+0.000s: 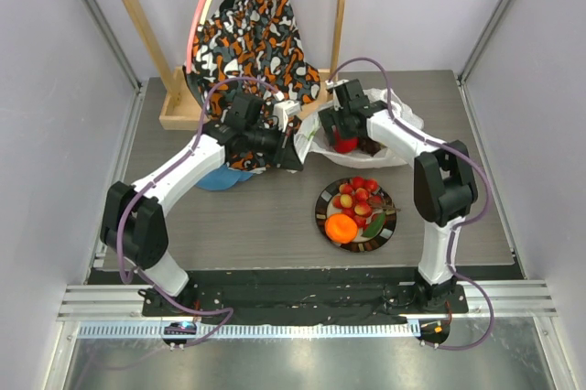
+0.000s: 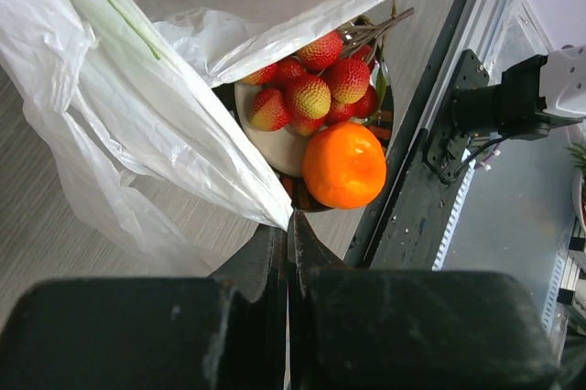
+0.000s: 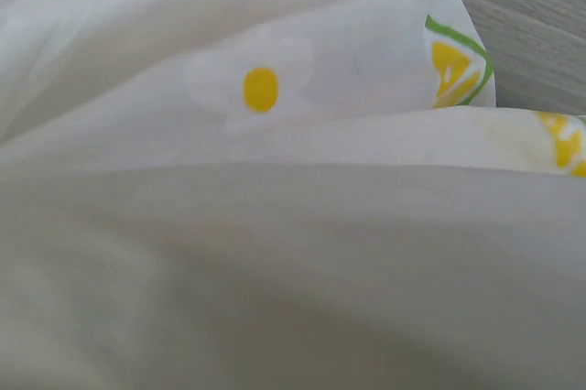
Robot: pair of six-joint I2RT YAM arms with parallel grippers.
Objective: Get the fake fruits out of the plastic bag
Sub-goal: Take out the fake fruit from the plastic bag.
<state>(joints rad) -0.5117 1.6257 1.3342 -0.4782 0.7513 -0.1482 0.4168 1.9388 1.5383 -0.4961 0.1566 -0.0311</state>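
Observation:
The white plastic bag (image 1: 396,146) lies at the back of the table, right of centre. My left gripper (image 1: 298,154) is shut on the bag's edge, and the left wrist view shows the film (image 2: 137,124) pinched between the closed fingers (image 2: 289,230). My right gripper (image 1: 344,130) reaches into the bag's mouth over a red apple (image 1: 344,144). Its fingers are hidden; the right wrist view shows only bag film (image 3: 275,134) with a yellow-green print. An orange (image 1: 341,228) (image 2: 344,165) and several lychees (image 1: 359,193) (image 2: 307,97) lie on the dark-rimmed plate (image 1: 390,225) (image 2: 265,145).
An orange-black-white patterned cloth (image 1: 256,33) hangs from a wooden stand (image 1: 179,111) at the back left. A blue cloth (image 1: 215,179) lies under my left arm. The black base rail (image 2: 430,161) runs along the table's near edge, just beyond the plate.

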